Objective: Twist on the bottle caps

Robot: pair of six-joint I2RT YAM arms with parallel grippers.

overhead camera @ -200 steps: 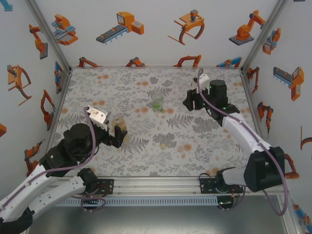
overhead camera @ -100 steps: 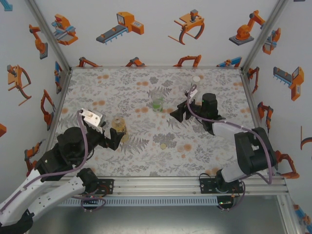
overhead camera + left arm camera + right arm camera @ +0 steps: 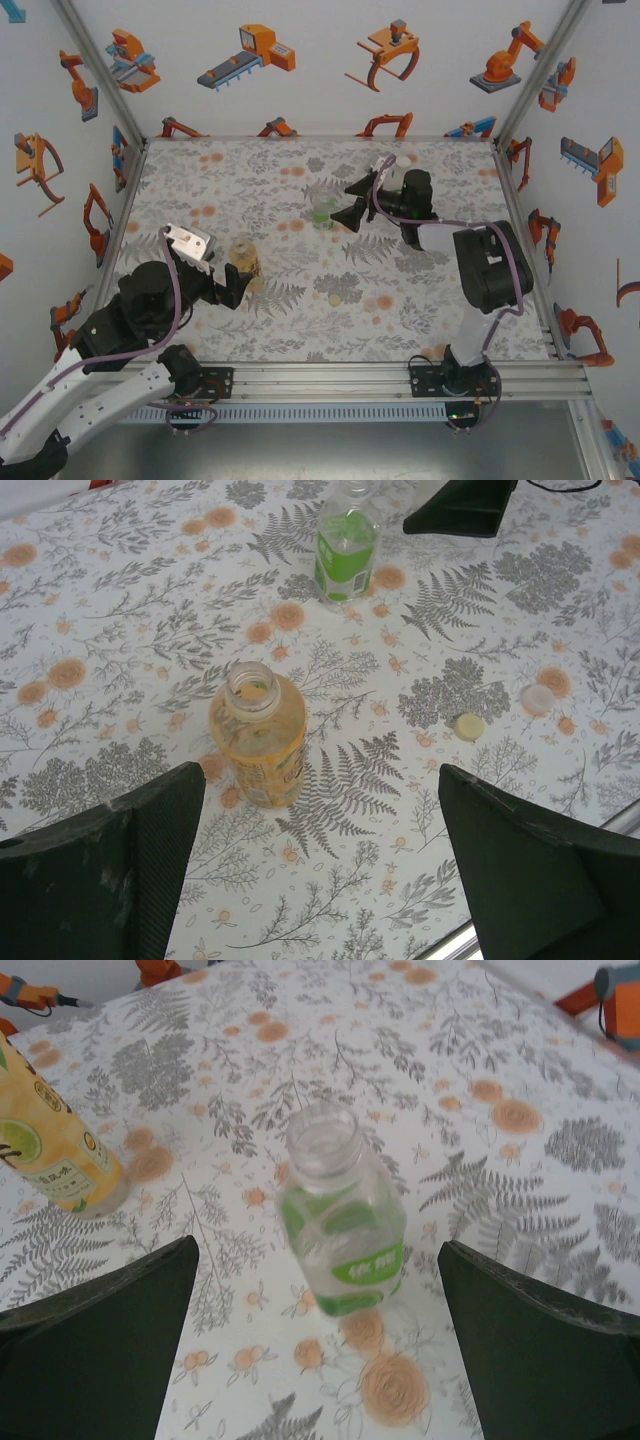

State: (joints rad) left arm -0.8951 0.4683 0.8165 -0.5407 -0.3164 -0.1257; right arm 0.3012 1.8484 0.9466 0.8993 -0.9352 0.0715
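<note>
The amber-yellow bottle (image 3: 243, 256) (image 3: 257, 735) stands uncapped at mid-left of the mat, also at the left edge of the right wrist view (image 3: 50, 1135). My left gripper (image 3: 232, 285) (image 3: 320, 770) is open just short of it, touching nothing. The short green-labelled bottle (image 3: 322, 210) (image 3: 345, 1215) (image 3: 347, 550) stands uncapped near the centre. My right gripper (image 3: 345, 203) (image 3: 318, 1243) is open right beside it, the bottle just ahead of its spread jaws. A yellowish cap (image 3: 335, 299) (image 3: 468, 726) and a white cap (image 3: 537, 698) lie loose on the mat.
The flowered mat (image 3: 250, 190) covers the table inside white walls printed with orange robots. A metal rail (image 3: 320, 378) runs along the near edge. Open mat lies at the far left and between the two bottles.
The right arm has moved a little left to the green-labelled bottle and its jaws have opened wide. The left arm has barely shifted.
</note>
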